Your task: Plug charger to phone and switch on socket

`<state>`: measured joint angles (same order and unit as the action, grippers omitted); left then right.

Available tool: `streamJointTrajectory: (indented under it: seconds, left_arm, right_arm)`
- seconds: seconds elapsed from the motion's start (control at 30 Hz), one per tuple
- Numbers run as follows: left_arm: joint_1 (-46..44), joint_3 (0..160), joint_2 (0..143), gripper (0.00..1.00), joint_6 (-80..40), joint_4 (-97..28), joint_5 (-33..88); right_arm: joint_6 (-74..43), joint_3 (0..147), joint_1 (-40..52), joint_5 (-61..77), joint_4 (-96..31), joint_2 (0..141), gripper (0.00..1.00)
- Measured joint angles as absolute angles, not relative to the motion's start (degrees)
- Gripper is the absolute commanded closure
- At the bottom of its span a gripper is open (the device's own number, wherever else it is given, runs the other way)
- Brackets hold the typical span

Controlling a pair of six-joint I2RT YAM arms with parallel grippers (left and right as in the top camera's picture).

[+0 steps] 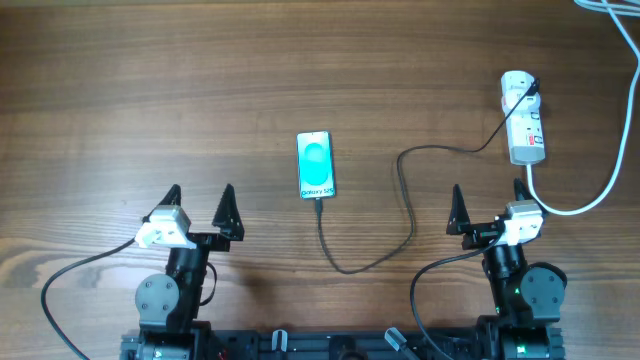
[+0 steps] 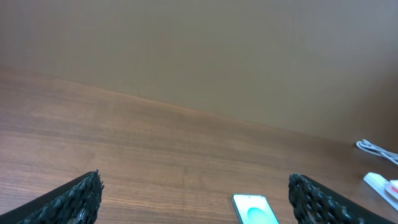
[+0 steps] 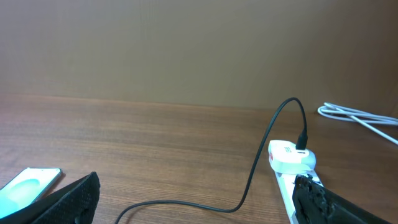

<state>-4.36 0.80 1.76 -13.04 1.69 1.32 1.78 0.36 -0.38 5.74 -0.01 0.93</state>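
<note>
Both of my grippers stand wide open and hold nothing: the left gripper [image 1: 200, 200] and the right gripper [image 1: 487, 200] sit at the near side of the table [image 1: 150, 80]. Between them, a little farther out, the phone [image 1: 315, 165] lies flat with its screen lit. The charger [image 1: 405, 195] loops from the phone's near edge to the socket [image 1: 524, 125], which lies at the far right, just beyond my right gripper, with its white cord [image 1: 600, 195] alongside.

Straight down from overhead onto whole table [image 1: 150, 80]. Low and close from both wrists, facing far wall [image 2: 186, 37], sharing phone [image 2: 255, 209] and socket [image 2: 380, 182].
</note>
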Motion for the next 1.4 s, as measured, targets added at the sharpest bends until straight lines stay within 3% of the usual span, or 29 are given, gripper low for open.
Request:
streamJointTrajectory:
  seconds: [0.23,0.57,1.4]
  left_arm:
    - [-4.4,0.7,0.8,0.00,-11.6,-4.1,0.7]
    - [-1.8,0.7,0.8,0.00,-5.3,-4.3,0.7]
    - [-0.8,0.7,0.8,0.00,-2.8,-4.3,0.7]
  right_arm:
    - [1.8,0.4,-0.4,5.7,0.0,0.9,0.00]
    - [1.8,0.4,-0.4,5.7,0.0,0.9,0.00]
    - [1.8,0.4,-0.4,5.7,0.0,0.9,0.00]
